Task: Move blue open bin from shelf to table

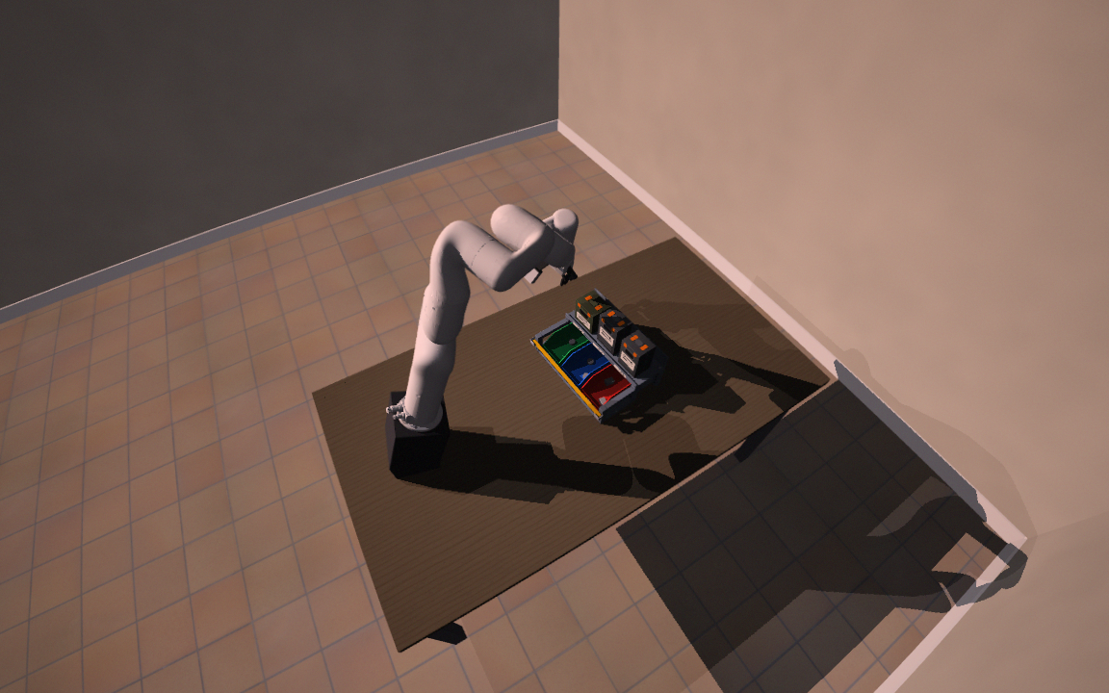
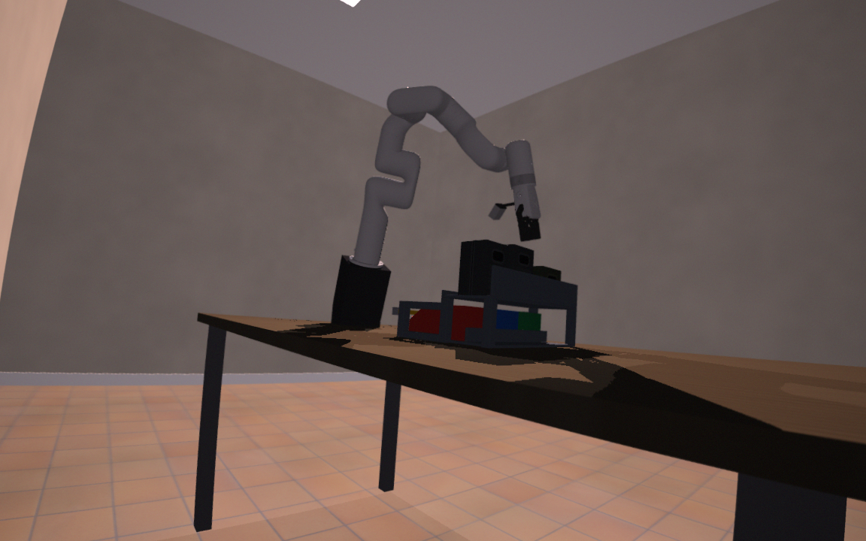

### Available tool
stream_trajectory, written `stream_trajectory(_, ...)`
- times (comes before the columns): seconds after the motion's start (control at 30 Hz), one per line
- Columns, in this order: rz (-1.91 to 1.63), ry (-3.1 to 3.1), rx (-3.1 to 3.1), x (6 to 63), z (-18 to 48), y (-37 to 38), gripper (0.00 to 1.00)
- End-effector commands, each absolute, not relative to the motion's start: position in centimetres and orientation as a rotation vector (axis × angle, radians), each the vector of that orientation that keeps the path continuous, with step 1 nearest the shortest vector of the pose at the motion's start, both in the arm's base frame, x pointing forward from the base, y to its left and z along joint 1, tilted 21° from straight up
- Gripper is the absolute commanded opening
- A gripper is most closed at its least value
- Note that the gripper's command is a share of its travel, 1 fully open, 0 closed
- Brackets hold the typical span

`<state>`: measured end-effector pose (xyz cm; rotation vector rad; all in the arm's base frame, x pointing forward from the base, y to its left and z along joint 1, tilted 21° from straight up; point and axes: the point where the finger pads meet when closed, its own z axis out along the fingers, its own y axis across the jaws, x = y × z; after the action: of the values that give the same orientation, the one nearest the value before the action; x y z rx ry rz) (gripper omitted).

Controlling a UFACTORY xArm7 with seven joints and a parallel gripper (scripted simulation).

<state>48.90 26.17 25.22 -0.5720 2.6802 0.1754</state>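
Blue open plastic bin seated mid-row on dark metal shelf, between green and red neighbours; black gripper spread wide, empty, hovering past shelf's far end over brown wooden worktop.

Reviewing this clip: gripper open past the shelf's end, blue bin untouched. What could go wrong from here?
1. The blue bin sits tight between the green bin and red bin; pulling it may drag or tilt a neighbour.
2. The open gripper hangs up past the shelf's green end, clear of the dark boxes on the shelf top; coming back in low could knock them.
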Motion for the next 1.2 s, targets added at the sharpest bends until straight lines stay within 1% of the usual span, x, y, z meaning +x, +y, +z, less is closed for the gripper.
stream_trajectory(0.0,0.215,2.636,-0.761,46.8,25.4,29.6,1.00)
stream_trajectory(0.03,0.226,2.622,-0.815,46.2,25.4,30.5,1.00)
stream_trajectory(0.43,0.226,2.622,-0.815,46.2,25.4,30.5,1.00)
stream_trajectory(0.6,0.226,2.622,-0.815,43.2,25.4,35.0,1.00)
stream_trajectory(1.0,0.226,2.622,-0.815,43.2,25.4,35.0,1.00)
stream_trajectory(1.17,0.227,2.622,-0.815,41.0,25.5,38.3,1.00)
